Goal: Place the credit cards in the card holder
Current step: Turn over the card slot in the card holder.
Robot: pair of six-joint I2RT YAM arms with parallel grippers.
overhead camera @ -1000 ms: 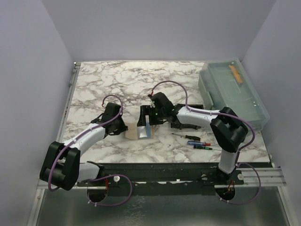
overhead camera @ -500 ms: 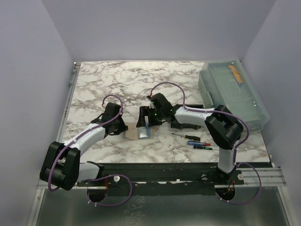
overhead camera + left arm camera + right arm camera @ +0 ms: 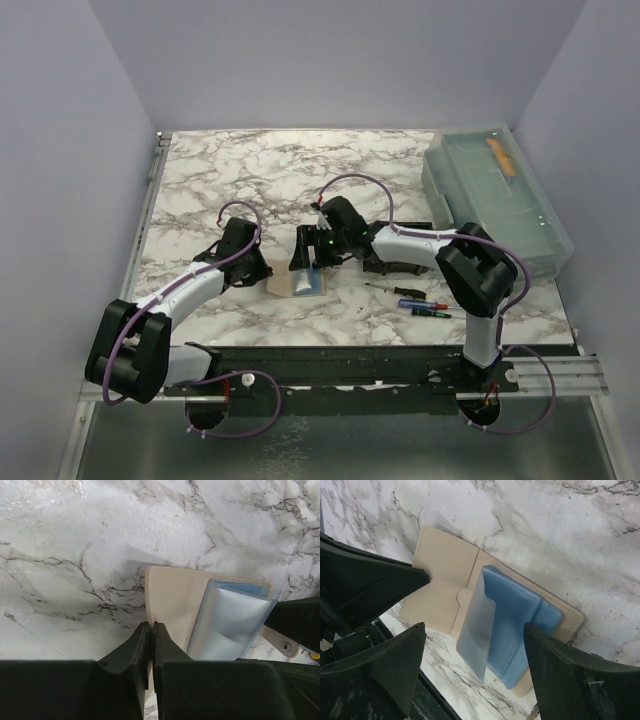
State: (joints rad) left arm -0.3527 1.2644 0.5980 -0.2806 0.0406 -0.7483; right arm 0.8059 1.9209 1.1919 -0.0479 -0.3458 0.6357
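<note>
A tan stitched card holder (image 3: 283, 285) (image 3: 445, 570) lies open on the marble. Blue translucent sleeves (image 3: 520, 615) (image 3: 250, 589) cover its right half, and one clear flap (image 3: 476, 630) (image 3: 227, 625) stands up from them. No separate credit cards show; I cannot tell whether one sits inside a sleeve. My left gripper (image 3: 151, 626) (image 3: 262, 268) is shut on the holder's tan left edge. My right gripper (image 3: 474, 630) (image 3: 315, 255) hangs open just above the sleeves. The raised flap stands between its fingers, and neither finger touches it.
A large translucent lidded bin (image 3: 495, 195) with an orange object inside stands at the back right. Small screwdrivers (image 3: 420, 300) lie near the front, right of the holder. The table's front rail (image 3: 340, 365) carries both arms.
The right arm has shifted slightly left over the holder and its jaws have narrowed a little. The clear flap stands more open than before. The left gripper has stayed put.
</note>
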